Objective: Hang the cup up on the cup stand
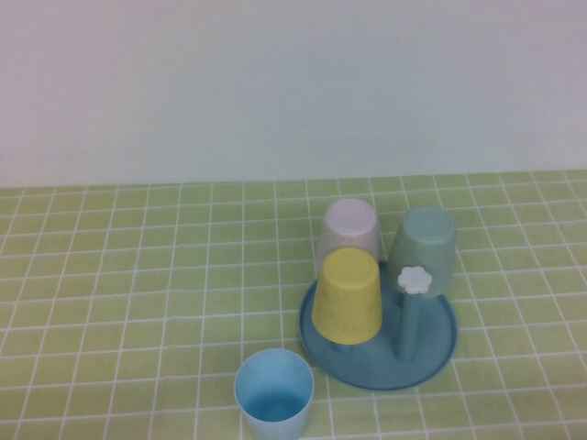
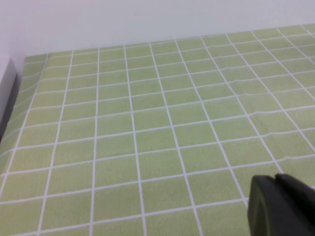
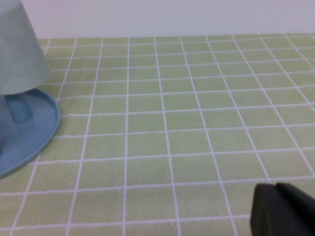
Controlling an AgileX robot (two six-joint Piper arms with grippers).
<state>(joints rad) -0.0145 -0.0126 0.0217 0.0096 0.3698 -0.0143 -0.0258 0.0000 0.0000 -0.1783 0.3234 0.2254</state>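
One cup (image 1: pixel 274 394) upright at 8 o'clock off stand (image 1: pixel 438 353). Light, slick, thin-walled: pinch rim gently. Left pincer (image 2: pixel 280 206), right pincer (image 3: pixel 283 209) parked over table (image 1: pixel 138 275); grip state unreadable.

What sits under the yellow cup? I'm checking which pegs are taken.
The yellow cup stands inverted on the cup stand; whatever is under it is hidden. The flower-knobbed peg is bare. Neither end effector is near.

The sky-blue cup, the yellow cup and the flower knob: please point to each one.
sky-blue cup (image 1: pixel 273 396), high view, inner floor.
yellow cup (image 1: pixel 348 295), high view, side wall.
flower knob (image 1: pixel 415 280), high view, centre.
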